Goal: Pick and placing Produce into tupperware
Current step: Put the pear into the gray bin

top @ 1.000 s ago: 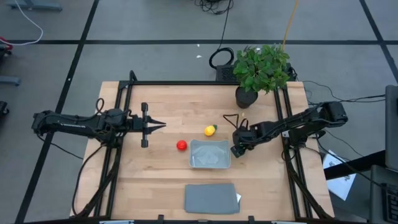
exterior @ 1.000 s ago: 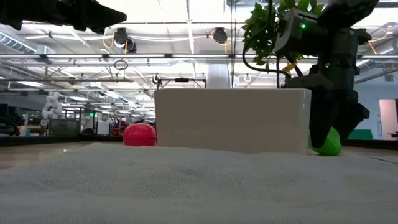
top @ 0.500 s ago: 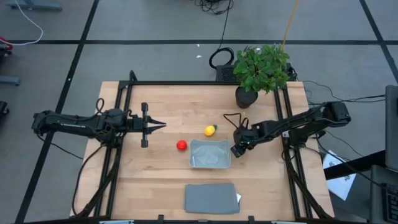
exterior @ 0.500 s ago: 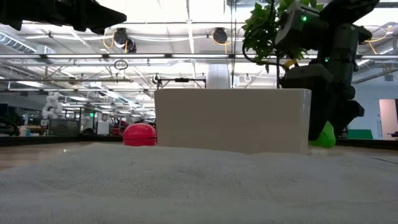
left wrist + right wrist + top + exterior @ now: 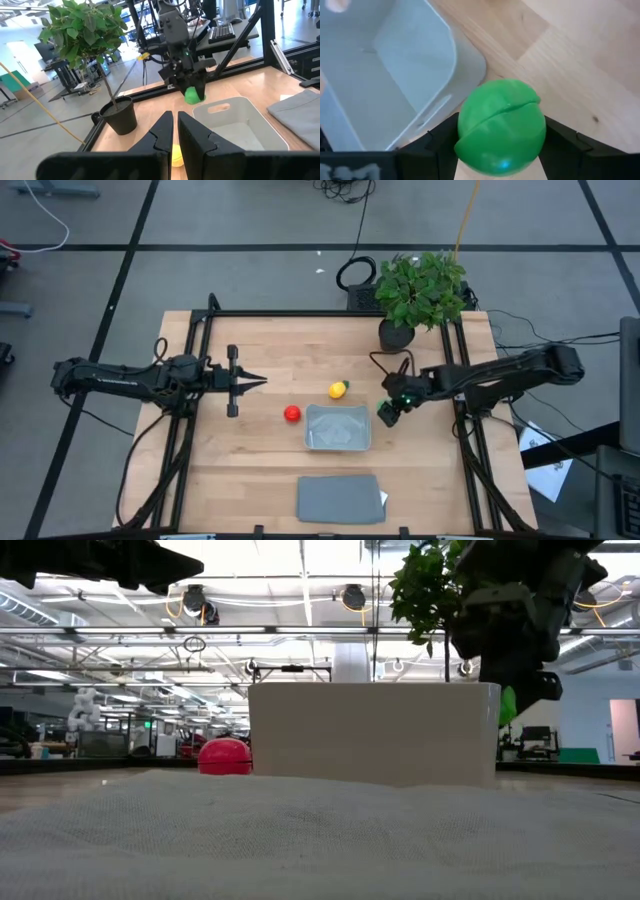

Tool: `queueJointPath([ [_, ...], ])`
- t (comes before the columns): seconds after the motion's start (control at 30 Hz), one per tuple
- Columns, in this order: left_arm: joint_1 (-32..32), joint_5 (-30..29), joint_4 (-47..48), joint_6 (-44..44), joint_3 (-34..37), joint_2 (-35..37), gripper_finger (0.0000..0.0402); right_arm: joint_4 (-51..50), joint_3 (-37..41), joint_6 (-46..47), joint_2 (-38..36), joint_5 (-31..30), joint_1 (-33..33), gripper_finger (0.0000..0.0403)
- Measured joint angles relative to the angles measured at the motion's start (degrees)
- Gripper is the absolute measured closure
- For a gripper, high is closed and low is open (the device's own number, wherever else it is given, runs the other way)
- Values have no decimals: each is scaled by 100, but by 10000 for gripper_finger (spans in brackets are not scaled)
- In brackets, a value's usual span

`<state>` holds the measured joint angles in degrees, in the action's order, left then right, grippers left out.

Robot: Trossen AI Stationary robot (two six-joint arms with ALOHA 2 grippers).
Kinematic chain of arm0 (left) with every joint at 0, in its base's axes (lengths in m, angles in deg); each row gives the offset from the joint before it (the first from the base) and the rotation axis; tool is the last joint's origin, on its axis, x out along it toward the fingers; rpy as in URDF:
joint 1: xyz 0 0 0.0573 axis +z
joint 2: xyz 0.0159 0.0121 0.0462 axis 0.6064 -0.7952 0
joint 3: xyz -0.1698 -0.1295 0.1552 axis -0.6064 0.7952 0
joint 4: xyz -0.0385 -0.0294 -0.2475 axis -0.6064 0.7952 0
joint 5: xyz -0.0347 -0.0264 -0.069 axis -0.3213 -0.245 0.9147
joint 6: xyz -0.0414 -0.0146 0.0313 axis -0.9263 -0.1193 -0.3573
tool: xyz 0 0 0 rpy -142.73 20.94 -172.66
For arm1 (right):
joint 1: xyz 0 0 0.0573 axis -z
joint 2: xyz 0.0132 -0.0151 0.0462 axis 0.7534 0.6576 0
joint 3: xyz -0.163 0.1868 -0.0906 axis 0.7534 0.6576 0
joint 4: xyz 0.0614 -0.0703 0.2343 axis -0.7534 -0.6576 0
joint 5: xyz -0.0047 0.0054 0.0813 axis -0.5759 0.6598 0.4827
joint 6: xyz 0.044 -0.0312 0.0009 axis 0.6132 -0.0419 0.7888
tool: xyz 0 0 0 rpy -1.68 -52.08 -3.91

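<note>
My right gripper (image 5: 388, 412) is shut on the green round produce (image 5: 500, 125), just off the tupperware's right end. The tupperware (image 5: 337, 427) is an opaque bluish-grey box standing on the wooden table. The red round produce (image 5: 291, 413) lies on the table at its left end. The yellow produce with a green tip (image 5: 339, 389) lies just beyond its far wall. My left gripper (image 5: 262, 381) hangs shut and level above the table's left half, holding nothing. My right gripper pinches the green round produce between its two fingers (image 5: 437, 137), on two opposite sides (image 5: 465, 135). The fingers slant down from the table's right side. The piece (image 5: 510, 705) is lifted clear of the table, beside the tupperware's right wall (image 5: 465, 65).
A folded grey cloth (image 5: 340, 498) lies near the table's front edge. A potted leafy plant (image 5: 420, 295) stands at the far right corner. Black frame rails (image 5: 195, 350) run along the table's sides. Bare wood shows between my left gripper and the red piece.
My right gripper has risen with the green round produce, which rested on the table beside the tupperware's right end and now hangs clear above it. The gripper has also rolled a little and drawn slightly toward the table's far edge.
</note>
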<state>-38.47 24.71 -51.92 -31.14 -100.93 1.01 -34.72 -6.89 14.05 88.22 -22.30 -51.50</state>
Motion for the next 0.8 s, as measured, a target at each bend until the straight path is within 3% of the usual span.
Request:
queueJointPath([
  [0.2,0,-1,-15,175,0,2,371,25,-4,-788,-301,426,180,193],
  [0.8,0,-2,-350,199,0,2,371,1539,-9,-3907,-1140,234,350,193],
])
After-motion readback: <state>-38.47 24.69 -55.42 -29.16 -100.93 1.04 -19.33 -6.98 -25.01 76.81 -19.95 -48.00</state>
